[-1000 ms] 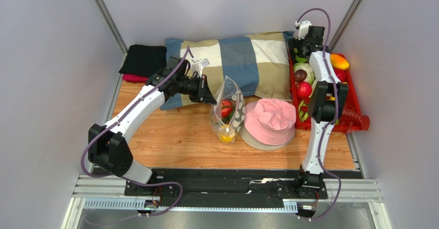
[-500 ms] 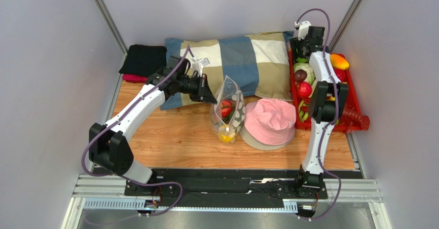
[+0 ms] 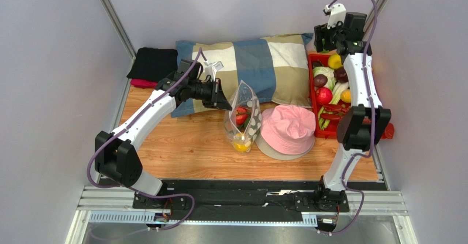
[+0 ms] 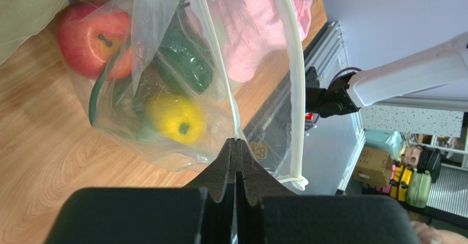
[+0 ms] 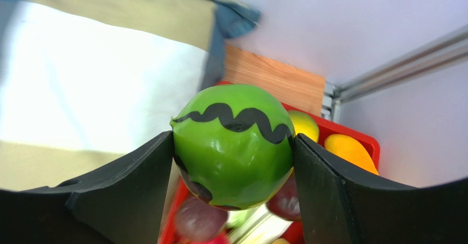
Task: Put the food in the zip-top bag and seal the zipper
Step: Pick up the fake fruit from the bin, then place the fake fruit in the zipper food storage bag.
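The clear dotted zip-top bag [image 3: 243,116] stands open on the table, left of the pink hat. My left gripper [image 3: 223,99] is shut on its near zipper strip [image 4: 217,57], pinching it at the fingertips [image 4: 236,143]. The far strip [image 4: 297,63] stands apart from it, so the mouth gapes. Inside lie a red apple [image 4: 90,35], a yellow pepper [image 4: 176,120] and a dark green vegetable [image 4: 189,63]. My right gripper [image 3: 323,40] hangs above the far end of the red tray [image 3: 379,109], shut on a green ball-shaped watermelon toy with black wavy stripes [image 5: 233,145]. More food lies in the tray below [image 5: 346,150].
A pink hat [image 3: 287,129] lies right of the bag, touching it. A checked pillow [image 3: 258,63] lies along the back. Black and red folded cloth [image 3: 154,64] sits at the back left. Grey walls close in on both sides.
My right gripper has lifted up out of the tray with the green watermelon toy, and the right arm's elbow has swung right. The left arm and the bag have not moved.
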Action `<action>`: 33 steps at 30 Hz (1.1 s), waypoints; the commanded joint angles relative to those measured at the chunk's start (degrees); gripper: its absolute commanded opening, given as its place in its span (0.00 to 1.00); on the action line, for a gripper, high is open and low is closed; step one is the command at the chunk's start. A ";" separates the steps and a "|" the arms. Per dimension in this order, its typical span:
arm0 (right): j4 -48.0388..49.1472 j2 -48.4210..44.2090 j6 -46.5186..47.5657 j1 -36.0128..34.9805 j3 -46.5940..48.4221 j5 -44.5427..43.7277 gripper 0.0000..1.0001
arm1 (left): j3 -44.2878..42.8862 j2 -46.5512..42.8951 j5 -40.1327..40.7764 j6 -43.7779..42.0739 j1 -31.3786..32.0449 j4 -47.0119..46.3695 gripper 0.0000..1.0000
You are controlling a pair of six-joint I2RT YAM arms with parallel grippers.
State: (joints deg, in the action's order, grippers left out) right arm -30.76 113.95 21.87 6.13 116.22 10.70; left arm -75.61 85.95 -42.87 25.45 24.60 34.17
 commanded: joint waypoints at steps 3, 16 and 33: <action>-6.49 -22.32 -4.02 -9.10 -9.51 14.95 0.54 | -1.64 -0.26 -1.95 1.09 -0.34 -1.57 0.00; -5.27 -41.00 -12.98 -40.74 -29.99 14.44 0.55 | -2.08 -0.78 -5.03 1.44 -0.34 -0.69 0.00; -5.61 -36.25 -15.45 -43.93 -34.23 9.25 1.00 | -1.47 -3.07 -6.52 1.44 -0.34 -0.86 0.00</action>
State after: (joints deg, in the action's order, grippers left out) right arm -35.66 78.83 6.68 -37.85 75.61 22.35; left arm -75.61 85.41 -47.99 26.59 24.60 34.06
